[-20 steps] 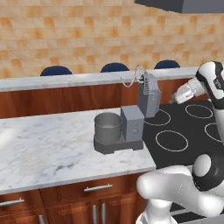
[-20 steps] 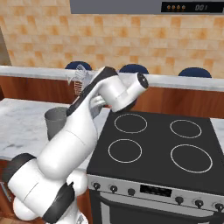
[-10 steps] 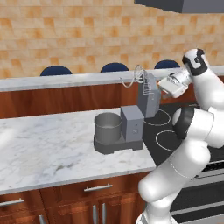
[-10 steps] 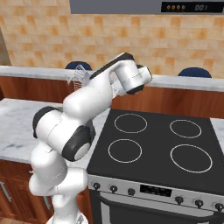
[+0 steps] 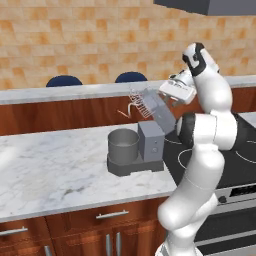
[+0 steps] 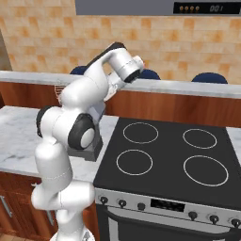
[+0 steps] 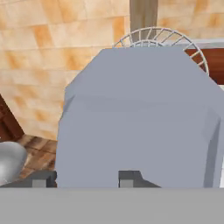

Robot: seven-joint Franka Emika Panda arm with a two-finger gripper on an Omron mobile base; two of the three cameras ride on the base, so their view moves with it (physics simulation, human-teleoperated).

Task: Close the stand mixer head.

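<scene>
The small grey stand mixer stands on the marble counter [image 5: 55, 170] beside the stove. Its stand mixer head [image 5: 163, 114] is raised and leans over toward the round bowl [image 5: 123, 145], the wire whisk [image 5: 139, 102] sticking out up and left. My gripper [image 5: 166, 96] is against the head's back top face, open, with nothing between the fingers. In the hand view the stand mixer head [image 7: 140, 118] lies right ahead, the whisk [image 7: 158, 36] beyond it, and my gripper [image 7: 85, 180] is at its near edge. From the right, my arm hides most of the mixer; the whisk [image 6: 59, 90] peeks out.
The square mixer body [image 5: 151, 142] stands right of the bowl. A black four-ring stove [image 6: 164, 160] lies to the right. A raised bar ledge [image 5: 75, 92] with blue stools [image 5: 63, 80] runs behind. A range hood [image 5: 210, 6] hangs overhead.
My arm has swung from over the stove up to the mixer head. The head has tipped from nearly upright toward the bowl, and the whisk has dropped leftward.
</scene>
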